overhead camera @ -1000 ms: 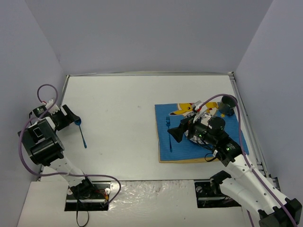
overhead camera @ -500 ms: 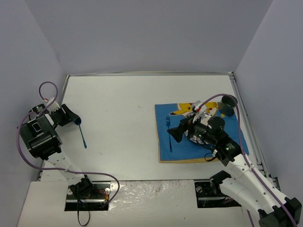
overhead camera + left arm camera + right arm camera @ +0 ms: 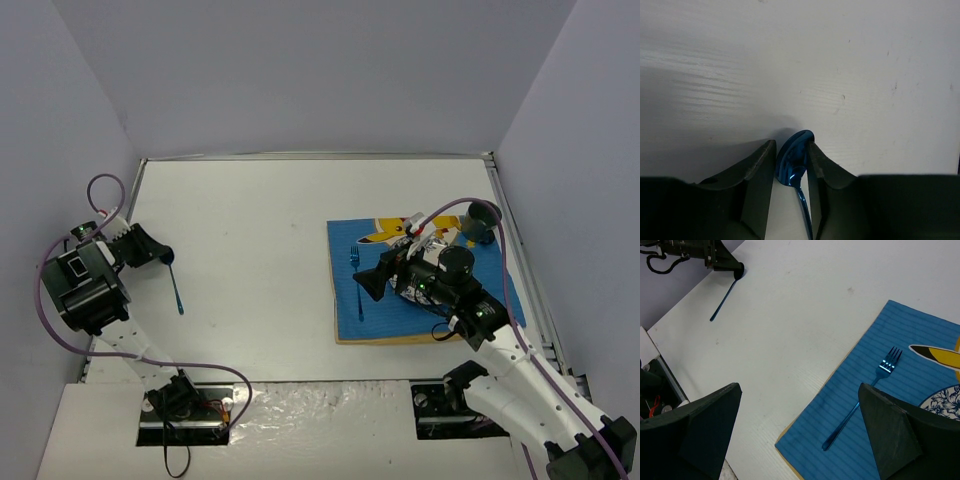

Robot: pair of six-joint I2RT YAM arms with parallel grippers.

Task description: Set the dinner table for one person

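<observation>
My left gripper is shut on the bowl of a blue spoon near the left edge of the white dinner table. In the left wrist view the bowl sits pinched between both fingers of the gripper, with the handle running back toward the camera. My right gripper is open and empty, hovering over a blue fork that lies on the left part of the blue cartoon mat. The right wrist view shows the fork, the mat and the far spoon.
A dark cup stands at the mat's far right corner. A blue-patterned plate lies on the mat, mostly hidden under my right arm. Grey walls enclose the table on three sides.
My left wrist has shifted slightly while closing on the spoon's bowl; the handle tip stays in place. The right arm has not moved.
</observation>
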